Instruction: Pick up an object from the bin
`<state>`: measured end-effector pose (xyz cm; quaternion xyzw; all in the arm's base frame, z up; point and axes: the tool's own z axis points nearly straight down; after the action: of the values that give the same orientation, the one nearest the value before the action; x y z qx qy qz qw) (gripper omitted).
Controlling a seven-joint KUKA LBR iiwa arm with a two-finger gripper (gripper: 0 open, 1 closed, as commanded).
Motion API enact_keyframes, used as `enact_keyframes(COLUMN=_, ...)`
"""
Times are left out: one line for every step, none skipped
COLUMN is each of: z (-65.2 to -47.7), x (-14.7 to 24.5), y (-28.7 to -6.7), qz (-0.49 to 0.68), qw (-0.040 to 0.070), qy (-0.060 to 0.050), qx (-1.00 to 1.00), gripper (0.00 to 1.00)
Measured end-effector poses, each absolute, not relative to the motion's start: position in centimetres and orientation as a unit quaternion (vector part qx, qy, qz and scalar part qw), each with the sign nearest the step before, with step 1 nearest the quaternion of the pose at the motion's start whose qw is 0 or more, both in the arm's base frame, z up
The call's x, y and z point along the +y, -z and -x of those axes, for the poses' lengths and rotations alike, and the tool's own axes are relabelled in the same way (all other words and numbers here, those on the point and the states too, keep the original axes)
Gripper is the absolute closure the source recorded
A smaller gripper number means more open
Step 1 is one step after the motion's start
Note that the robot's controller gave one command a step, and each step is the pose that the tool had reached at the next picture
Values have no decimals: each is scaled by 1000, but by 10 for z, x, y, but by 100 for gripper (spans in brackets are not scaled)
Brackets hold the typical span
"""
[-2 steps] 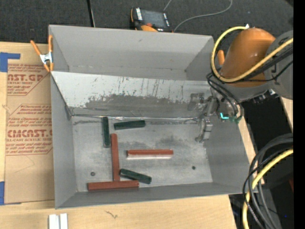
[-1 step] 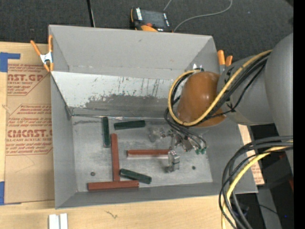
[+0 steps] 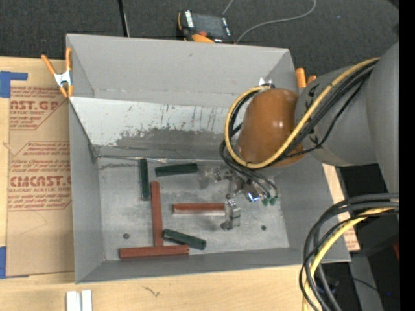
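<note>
Pincer (image 3: 229, 214) sits low in bin (image 3: 181, 70), right of centre, at right end of short red-brown stick (image 3: 194, 207). Cannot tell if it's apart or together. Dark green stick (image 3: 185, 239) lies near.

Six sticks lie on the floor of the bin (image 3: 194, 70). Near the back wall the left stick (image 3: 143, 179) points front to back. The back stick (image 3: 176, 170) lies sideways, just right of its far end. The long stick (image 3: 156, 214) runs front to back, down to the front stick (image 3: 154, 253). The slanted stick (image 3: 184, 239) lies just right of where they meet. The middle stick (image 3: 198, 207) lies sideways, with the jaws at its right end.
</note>
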<state>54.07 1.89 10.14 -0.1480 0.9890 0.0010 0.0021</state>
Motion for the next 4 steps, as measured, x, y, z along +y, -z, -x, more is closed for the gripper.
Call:
enact_keyframes(z=-532, x=-1, y=-99, qz=100, qw=0, qy=-1, qx=995, gripper=0)
enact_keyframes(z=-515, x=6, y=-69, qz=37, qw=-1, qy=-1, qx=999, gripper=0)
enact_keyframes(z=-515, x=7, y=-68, qz=37, qw=0, qy=0, qx=999, gripper=0)
enact_keyframes(z=-515, x=7, y=-69, qz=37, qw=1, qy=0, qx=999, gripper=100)
